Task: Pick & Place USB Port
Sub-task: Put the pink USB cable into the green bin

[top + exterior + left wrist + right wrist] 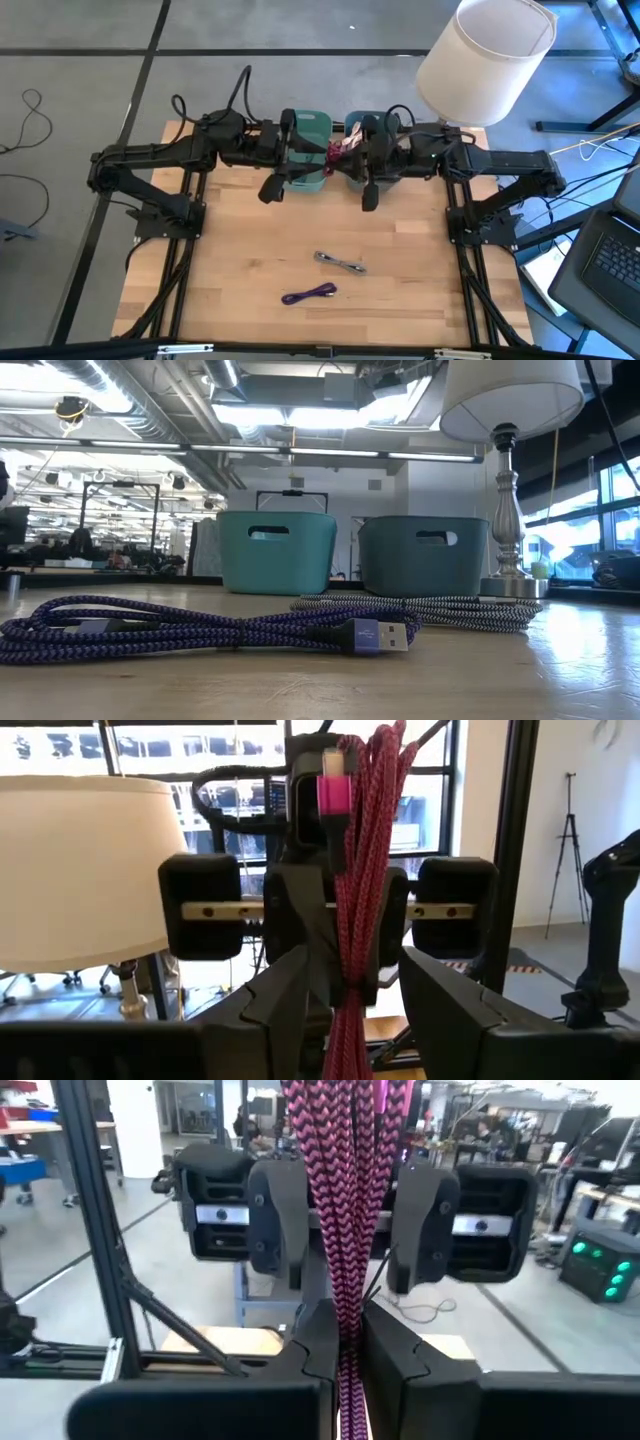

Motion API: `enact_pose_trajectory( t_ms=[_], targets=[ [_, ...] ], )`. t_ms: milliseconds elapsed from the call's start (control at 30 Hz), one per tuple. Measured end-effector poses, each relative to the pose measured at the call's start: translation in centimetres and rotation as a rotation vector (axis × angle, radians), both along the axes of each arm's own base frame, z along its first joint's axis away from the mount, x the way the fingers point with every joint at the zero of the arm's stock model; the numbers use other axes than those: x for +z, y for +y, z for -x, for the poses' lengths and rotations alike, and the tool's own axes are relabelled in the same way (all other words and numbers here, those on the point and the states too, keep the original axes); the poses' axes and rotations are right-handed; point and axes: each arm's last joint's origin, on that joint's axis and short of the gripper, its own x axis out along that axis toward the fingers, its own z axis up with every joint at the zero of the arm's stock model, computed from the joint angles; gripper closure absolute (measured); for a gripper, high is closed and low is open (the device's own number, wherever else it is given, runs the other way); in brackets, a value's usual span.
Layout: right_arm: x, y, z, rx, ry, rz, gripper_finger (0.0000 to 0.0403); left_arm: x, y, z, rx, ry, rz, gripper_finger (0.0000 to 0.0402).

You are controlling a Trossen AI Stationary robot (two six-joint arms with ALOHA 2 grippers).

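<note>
Purple cable lies closest to the low camera, coiled on the wooden table, with its metal plug end pointing right. Just behind it lies a black and white cable. From above, the two cables sit near the front middle of the table, close but apart. At the back stand a teal bin and a darker bin, side by side, and a lamp stands beside the darker bin. Both arms meet over the bins. A pink cable hangs up in the air between them. The right gripper is closed tight on the pink cable. The left gripper is partly open, with the pink cable hanging between its fingers, which do not squeeze it.
</note>
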Motion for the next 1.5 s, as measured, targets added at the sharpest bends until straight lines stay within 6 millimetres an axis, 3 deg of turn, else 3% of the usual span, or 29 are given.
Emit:
enact_pose_trajectory(
  t_ms=[633,733,867,1133,1233,1500],
  targets=[
    [-1.1,-0.4,-2.3,0.066,-0.028,-0.031,0.0382,0.0,0.0,0.0,0.005,0.0,0.0,0.0252],
    [-1.1,-0.6,-2.4,0.075,-0.022,-0.037,0.0382,0.0,0.0,0.0,0.01,0.002,-0.028,0.0288],
    [-1.1,-0.7,-2.4,0.075,-0.022,-0.042,0.0382,0.0,-0.1,0.0,-0.017,0.002,-0.051,0.038],
    [-1.1,-0.9,-2.4,0.072,-0.021,-0.04,0.0381,0.0,-0.1,0.0,-0.019,0.001,-0.062,0.0388],
    [-1.1,-0.9,-2.3,0.073,-0.024,-0.016,0.0348,0.0,-0.1,0.0,-0.02,0.001,-0.065,0.0388],
    [-1.3,-1.2,-1.4,-0.039,0.053,0.039,0.0172,-0.2,-0.1,0.0,-0.03,0.012,-0.066,0.0389]
  ],
)
